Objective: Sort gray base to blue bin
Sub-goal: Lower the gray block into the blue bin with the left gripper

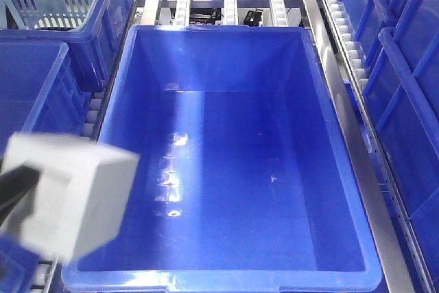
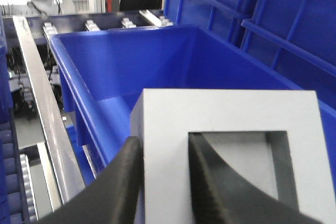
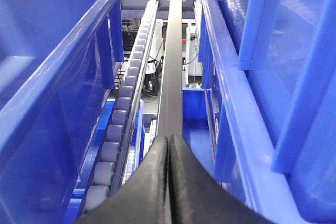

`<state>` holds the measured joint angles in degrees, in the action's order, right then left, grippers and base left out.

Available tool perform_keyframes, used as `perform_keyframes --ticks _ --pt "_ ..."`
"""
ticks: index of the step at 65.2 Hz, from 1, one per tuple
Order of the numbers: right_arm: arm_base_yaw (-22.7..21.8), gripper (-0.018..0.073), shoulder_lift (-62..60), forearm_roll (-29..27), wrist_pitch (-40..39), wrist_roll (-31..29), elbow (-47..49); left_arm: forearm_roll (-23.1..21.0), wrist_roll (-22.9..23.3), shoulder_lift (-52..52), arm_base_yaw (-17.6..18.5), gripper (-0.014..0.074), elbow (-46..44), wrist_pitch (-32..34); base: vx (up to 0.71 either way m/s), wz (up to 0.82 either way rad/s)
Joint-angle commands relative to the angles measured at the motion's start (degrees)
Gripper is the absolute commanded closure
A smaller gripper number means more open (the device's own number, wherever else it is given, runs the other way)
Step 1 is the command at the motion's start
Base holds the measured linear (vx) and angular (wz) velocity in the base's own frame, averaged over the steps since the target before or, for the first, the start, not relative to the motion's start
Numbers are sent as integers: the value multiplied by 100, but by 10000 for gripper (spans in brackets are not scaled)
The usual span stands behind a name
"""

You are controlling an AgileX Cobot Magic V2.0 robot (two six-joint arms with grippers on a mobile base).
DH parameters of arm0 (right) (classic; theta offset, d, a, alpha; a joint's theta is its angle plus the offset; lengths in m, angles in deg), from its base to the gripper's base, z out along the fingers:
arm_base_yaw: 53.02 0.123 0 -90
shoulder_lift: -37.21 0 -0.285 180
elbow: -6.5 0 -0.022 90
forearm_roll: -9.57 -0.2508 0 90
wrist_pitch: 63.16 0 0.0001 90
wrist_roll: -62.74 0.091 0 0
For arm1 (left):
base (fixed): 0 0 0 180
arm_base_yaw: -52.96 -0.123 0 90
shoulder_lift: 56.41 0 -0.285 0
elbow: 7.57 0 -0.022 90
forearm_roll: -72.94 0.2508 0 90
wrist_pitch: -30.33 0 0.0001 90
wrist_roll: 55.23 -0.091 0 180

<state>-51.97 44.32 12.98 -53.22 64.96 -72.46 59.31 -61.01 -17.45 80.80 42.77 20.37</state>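
Here the left hand (image 2: pixel 160 182) has the gray base (image 2: pixel 226 156) pinched by one wall: one black finger (image 2: pixel 118 187) lies against the block's outer side and the other finger (image 2: pixel 220 182) reaches down into the square recess, so the two are closed on that thin wall rather than around the whole block. That grip looks chosen because the block is too broad to span, while the recess offers a ready lip. In the front view the block (image 1: pixel 72 193) appears blurred at the lower left, held in the air over the near left corner of the blue bin (image 1: pixel 343 169), partly over the rim and not yet well over the open floor. The bin's inside is bare and glossy, with nothing lying in it, so the sorting step is judged as under way but unfinished: the block has to travel further over the opening before release, or it could catch the rim and tip outside. The right hand (image 3: pixel 169 153) has its fingers pressed together with nothing between them and sits low between the neighbouring bins, above a roller track (image 3: pixel 118 129) and a metal rail (image 3: pixel 172 77), apparently parked clear of the left arm's path. A pale slatted basket (image 1: pixel 51 10) stands at the far left, apart from this work.
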Motion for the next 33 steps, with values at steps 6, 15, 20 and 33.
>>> perform_keyframes --ticks 6,15,20,33 --pt "-26 568 -66 35 -428 -31 -83 -121 46 1237 31 592 -993 687 0 0" --pt "-26 568 -66 35 -428 -31 -83 -121 46 2376 37 592 -1717 654 0 0" --pt "-26 568 -66 35 -428 -31 -83 -121 40 2908 37 592 -2126 570 0 0" --pt "-26 568 -66 35 -428 -31 -83 -121 40 4170 64 592 -3038 177 0 0"
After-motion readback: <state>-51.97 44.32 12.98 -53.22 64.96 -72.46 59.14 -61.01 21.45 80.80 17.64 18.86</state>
